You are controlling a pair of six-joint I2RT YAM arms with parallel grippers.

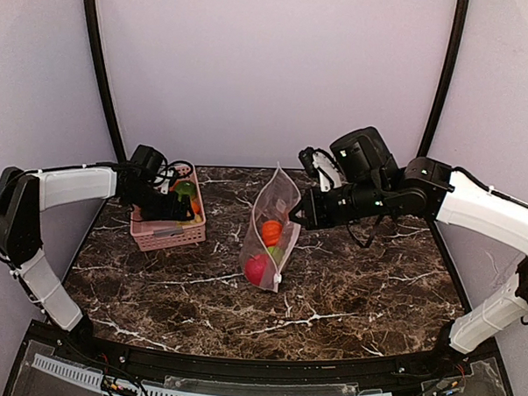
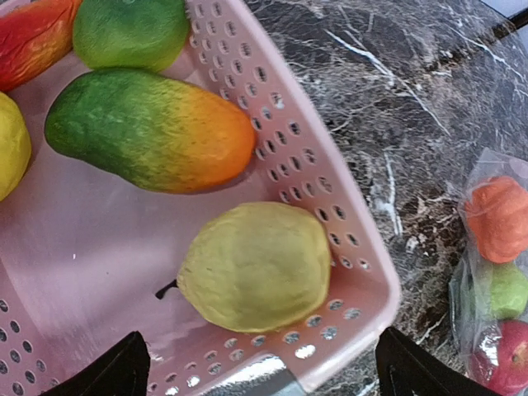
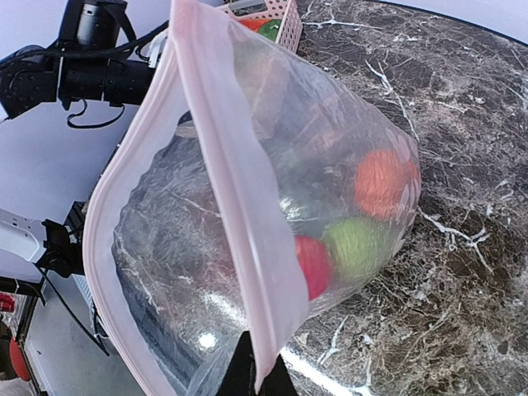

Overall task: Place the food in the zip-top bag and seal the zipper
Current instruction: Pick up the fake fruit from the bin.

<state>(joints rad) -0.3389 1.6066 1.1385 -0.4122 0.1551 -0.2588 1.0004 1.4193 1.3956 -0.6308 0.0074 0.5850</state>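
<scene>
The zip-top bag (image 1: 271, 229) stands open in mid-table, and an orange, a green and a red food piece (image 3: 379, 181) lie inside it. My right gripper (image 3: 257, 363) is shut on the bag's pink zipper strip (image 3: 223, 190) and holds the mouth up; from above, the right gripper (image 1: 298, 219) is at the bag's right edge. My left gripper (image 2: 268, 371) hangs open over the pink basket (image 2: 330, 190), straddling its near corner just above a yellow pear-like fruit (image 2: 256, 264). A green-orange mango (image 2: 148, 128) lies behind it. In the top view the left gripper (image 1: 178, 205) is over the basket.
The pink slotted basket (image 1: 168, 233) sits at the back left and also holds a green fruit (image 2: 128, 29), a red-orange one (image 2: 33, 37) and a yellow one (image 2: 8, 144). Dark marble table (image 1: 330, 297) lies between the basket and the bag.
</scene>
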